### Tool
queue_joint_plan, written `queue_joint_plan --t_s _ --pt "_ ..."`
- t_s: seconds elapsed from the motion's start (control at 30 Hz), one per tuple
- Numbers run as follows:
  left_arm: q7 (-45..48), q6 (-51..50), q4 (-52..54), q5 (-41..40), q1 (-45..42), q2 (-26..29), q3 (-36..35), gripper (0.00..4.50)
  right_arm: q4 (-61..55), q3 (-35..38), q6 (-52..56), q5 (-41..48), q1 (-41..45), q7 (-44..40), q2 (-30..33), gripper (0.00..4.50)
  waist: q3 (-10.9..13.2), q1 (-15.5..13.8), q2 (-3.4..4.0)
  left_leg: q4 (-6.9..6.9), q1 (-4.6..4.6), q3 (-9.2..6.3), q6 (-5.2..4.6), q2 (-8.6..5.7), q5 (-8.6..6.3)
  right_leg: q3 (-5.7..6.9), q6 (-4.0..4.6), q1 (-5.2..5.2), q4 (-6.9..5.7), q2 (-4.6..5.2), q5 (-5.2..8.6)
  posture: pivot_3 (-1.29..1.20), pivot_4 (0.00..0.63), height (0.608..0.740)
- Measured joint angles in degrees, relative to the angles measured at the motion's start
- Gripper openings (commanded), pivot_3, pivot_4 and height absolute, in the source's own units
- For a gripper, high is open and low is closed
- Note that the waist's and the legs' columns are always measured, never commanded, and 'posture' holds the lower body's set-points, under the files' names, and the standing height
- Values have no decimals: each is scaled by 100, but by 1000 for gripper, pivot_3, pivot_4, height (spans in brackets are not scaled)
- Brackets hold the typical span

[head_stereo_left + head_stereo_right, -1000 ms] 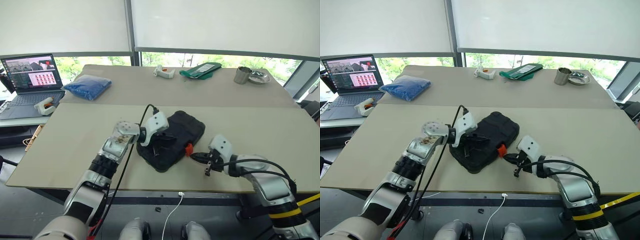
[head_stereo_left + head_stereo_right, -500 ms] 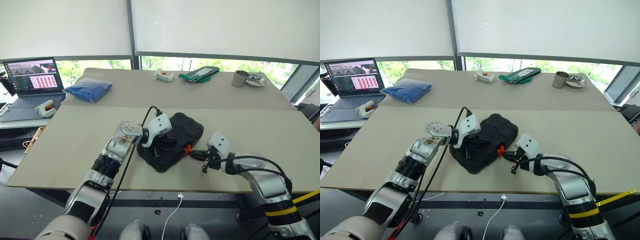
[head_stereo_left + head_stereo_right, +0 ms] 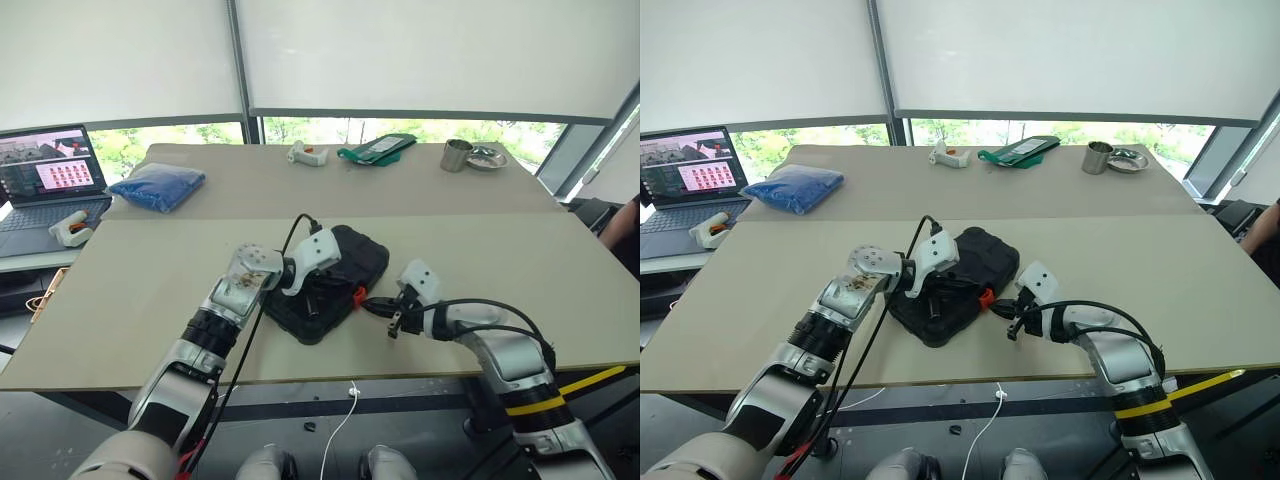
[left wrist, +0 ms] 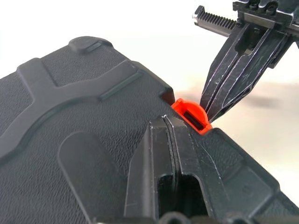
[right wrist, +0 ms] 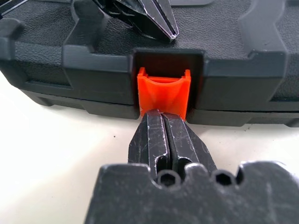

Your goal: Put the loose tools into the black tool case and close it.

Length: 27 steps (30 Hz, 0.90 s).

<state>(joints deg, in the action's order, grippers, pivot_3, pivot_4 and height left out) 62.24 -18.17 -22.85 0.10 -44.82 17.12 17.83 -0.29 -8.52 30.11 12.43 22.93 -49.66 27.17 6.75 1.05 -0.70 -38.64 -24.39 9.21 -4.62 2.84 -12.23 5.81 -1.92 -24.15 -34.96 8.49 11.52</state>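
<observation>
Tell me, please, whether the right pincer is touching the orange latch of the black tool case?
Touching. In the right wrist view the shut right pincer meets the lower edge of the orange latch with no gap; the left wrist view agrees.

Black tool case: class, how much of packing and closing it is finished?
Done: the black tool case lies closed, lid up, no loose tools visible. In hand: left gripper presses the lid, shut right gripper meets the orange latch. Left: whether the latch is fastened cannot be told.
</observation>
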Motion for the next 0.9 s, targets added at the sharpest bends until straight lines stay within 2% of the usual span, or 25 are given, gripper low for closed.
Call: queue_joint_plan --t_s 0.5,0.67,0.8,0.9 --pt "-33 -177 51 -124 44 -35 -93 37 483 -237 134 -200 292 -47 -173 0 0 -25 0 36 16 3 23 0 -4 -2 11 -17 10 9 -6 0 150 740" --pt "-29 -95 108 -566 297 -176 -480 37 116 -157 -48 -149 176 -388 263 0 30 -51 27 40 -3 5 25 -12 -6 -2 11 -35 12 21 -7 0 150 740" --pt "155 303 226 -910 491 -100 -762 1009 -325 178 -500 97 -116 -726 633 0 40 -52 23 51 -3 4 43 -12 -28 5 15 -32 16 12 -2 0 150 740" --pt "528 687 406 -1275 767 274 -1075 2249 -420 537 -933 243 -617 -960 945 0 65 -36 12 58 -29 7 43 -9 -28 8 13 -41 8 -5 -8 0 150 740"
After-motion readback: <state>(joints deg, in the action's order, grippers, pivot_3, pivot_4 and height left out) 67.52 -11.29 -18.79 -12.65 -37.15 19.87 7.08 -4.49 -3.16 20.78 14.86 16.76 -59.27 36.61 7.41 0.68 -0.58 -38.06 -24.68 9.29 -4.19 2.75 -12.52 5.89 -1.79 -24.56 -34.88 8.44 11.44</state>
